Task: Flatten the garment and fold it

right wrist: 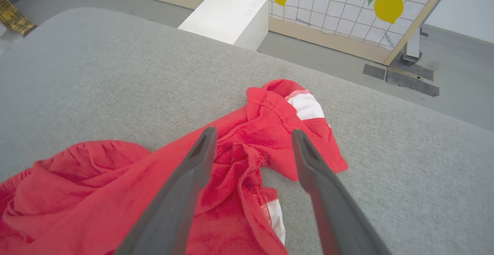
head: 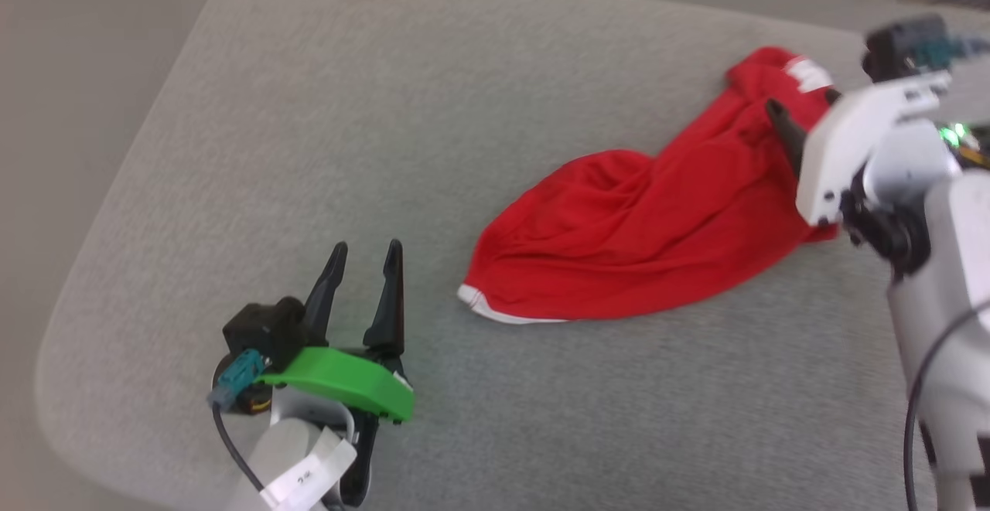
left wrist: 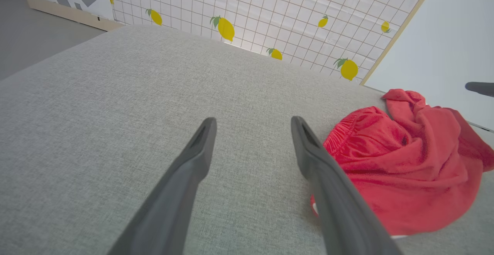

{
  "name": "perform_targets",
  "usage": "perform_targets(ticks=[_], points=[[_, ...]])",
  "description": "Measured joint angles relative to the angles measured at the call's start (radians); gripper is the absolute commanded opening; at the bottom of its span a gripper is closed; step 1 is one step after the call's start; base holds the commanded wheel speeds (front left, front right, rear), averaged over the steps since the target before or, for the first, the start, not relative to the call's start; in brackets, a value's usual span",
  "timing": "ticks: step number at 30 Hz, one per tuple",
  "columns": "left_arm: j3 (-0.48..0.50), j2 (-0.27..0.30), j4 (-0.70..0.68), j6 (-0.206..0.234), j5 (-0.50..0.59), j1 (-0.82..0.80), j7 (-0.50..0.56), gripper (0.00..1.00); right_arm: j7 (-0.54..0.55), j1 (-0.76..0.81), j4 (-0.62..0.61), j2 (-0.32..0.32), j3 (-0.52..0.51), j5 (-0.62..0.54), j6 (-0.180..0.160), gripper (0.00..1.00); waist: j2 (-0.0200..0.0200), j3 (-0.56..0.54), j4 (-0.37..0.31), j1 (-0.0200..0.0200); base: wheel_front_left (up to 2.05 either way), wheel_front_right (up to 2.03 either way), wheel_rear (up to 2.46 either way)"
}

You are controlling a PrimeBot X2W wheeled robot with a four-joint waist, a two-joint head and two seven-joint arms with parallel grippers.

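One pair of red thin-fabric shorts with white trim (head: 634, 240) lies crumpled, not yet flattened, on the right half of the grey fabric-covered pad with rounded corners (head: 309, 148). It runs as a long bunched strip from a white-edged hem nearest the robot to a twisted wad at the far right.

The right gripper (right wrist: 252, 131) is poised over that wad with its two dark fingers spread and nothing between them. Whether the tips touch the cloth cannot be told. The left gripper (head: 367, 246) stands well apart from the shorts over bare pad, likewise spread and empty.

Judged procedure for the step in hand, taking hold to spread the cloth:
1. Close the right gripper on a single edge beside the white stripe patch (right wrist: 307, 106), not on the central knot of folds. A pinch through several layers would likely drag the wad along unopened.
2. Bring the left gripper to the near end before any pull.
3. Draw the two ends apart low over the pad; thin fabric of this kind will probably slide and re-bunch if lifted high.

View differences: the right wrist view resolves the stitched seams and stripe, which the head view blurs. The left wrist view shows a gathered, elastic-looking edge (left wrist: 341, 129) and a lemon-print grid panel (left wrist: 270, 8) beyond the pad.
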Motion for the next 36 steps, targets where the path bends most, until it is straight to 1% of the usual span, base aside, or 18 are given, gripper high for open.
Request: perform_targets(ticks=[5,8,12,15,19,20,22,28,33,36], points=[[0.006,0.01,0.001,0.001,0.0,0.03,0.0,1.0,-0.12,0.17,-0.133,0.018,-0.052,0.055,0.0,1.0,0.0,-0.05,-0.054,-0.0001,0.0,0.0,0.0],[0.008,0.014,-0.002,0.004,0.0,0.045,0.0,1.0,-0.153,0.283,-0.197,0.026,-0.082,0.071,0.0,1.0,0.0,-0.077,-0.084,-0.0001,0.0,0.0,0.0],[0.006,0.017,-0.011,0.008,-0.001,0.056,0.006,1.0,-0.151,0.407,-0.255,0.036,-0.084,0.073,0.0,1.0,0.0,-0.106,-0.121,-0.0001,0.0,0.0,0.0],[0.001,0.017,-0.02,0.009,-0.001,0.059,0.01,1.0,-0.126,0.447,-0.279,0.033,-0.074,0.067,0.0,1.0,0.0,-0.121,-0.139,-0.0001,0.0,0.0,0.0],[-0.008,0.017,-0.03,0.009,-0.002,0.059,0.012,1.0,-0.08,0.443,-0.289,0.014,-0.029,0.032,0.0,1.0,0.0,-0.12,-0.143,-0.0001,0.0,0.0,0.0],[-0.013,0.017,-0.032,0.008,-0.002,0.058,0.017,1.0,-0.046,0.425,-0.275,0.005,-0.007,0.012,0.0,1.0,0.0,-0.113,-0.139,-0.0001,0.0,0.0,0.0],[-0.018,0.017,-0.032,0.008,-0.003,0.057,0.018,1.0,-0.02,0.393,-0.256,-0.012,0.026,-0.016,0.0,1.0,0.0,-0.104,-0.13,-0.0001,0.0,0.0,0.0],[-0.022,0.017,-0.03,0.008,-0.011,0.039,0.018,1.0,0.046,0.254,-0.169,-0.036,0.119,-0.057,0.0,1.0,0.0,-0.058,-0.1,-0.0001,0.0,0.0,0.0],[-0.027,0.015,-0.026,0.008,-0.016,0.023,0.016,1.0,0.093,0.198,-0.078,-0.053,0.153,-0.076,0.0,1.0,0.0,-0.024,-0.074,-0.0001,0.0,0.0,0.0],[-0.029,0.014,-0.022,0.008,-0.019,0.016,0.012,1.0,0.092,0.179,-0.043,-0.052,0.165,-0.08,0.0,1.0,0.0,-0.007,-0.06,-0.0001,0.0,0.0,0.0]])
